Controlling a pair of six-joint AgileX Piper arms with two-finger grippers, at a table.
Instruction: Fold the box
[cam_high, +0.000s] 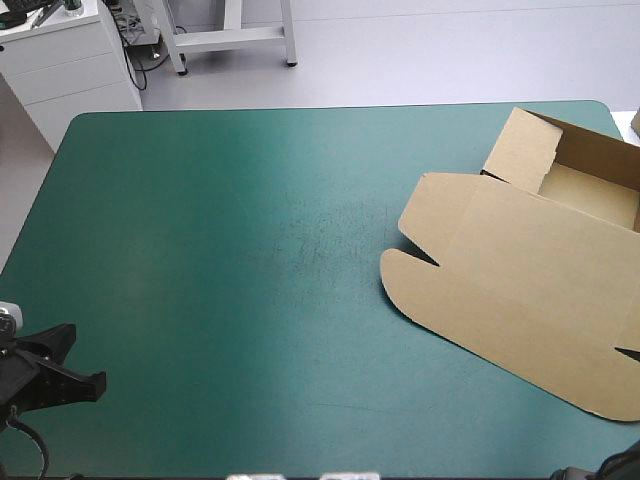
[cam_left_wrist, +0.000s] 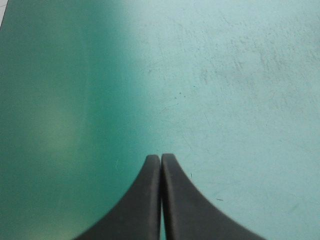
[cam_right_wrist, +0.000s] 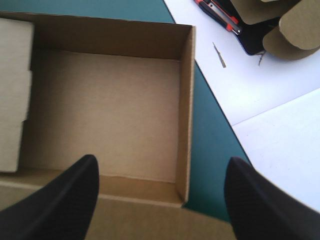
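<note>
The brown box (cam_high: 520, 270) takes up the right side of the high view. Its tray (cam_high: 590, 190), with walls raised, stands in the upper right of the frame near the table's far right corner. The lid (cam_high: 510, 300) lies flat on the teal-green cover (cam_high: 220, 250) and reaches down toward the lower right, its rounded tabs pointing to the middle of the table. The tray is open.

The left gripper (cam_left_wrist: 160, 157) is at the lower left of the high view, well apart from the box. Its black fingers are pressed together into one pointed arch, with nothing between them and only bare cover ahead.

The right gripper (cam_right_wrist: 162, 159) hangs over the tray with its fingers spread wide. One finger is above the fold where tray meets lid, the other above the strip of cover just beside the tray. The tray's side wall (cam_right_wrist: 186, 100) runs between the two. Past the table's edge on that side is a white surface (cam_right_wrist: 270, 100) with a red-and-black tool (cam_right_wrist: 220, 14) on it, possibly a utility knife, beside more brown board pieces (cam_right_wrist: 295, 35).
</note>
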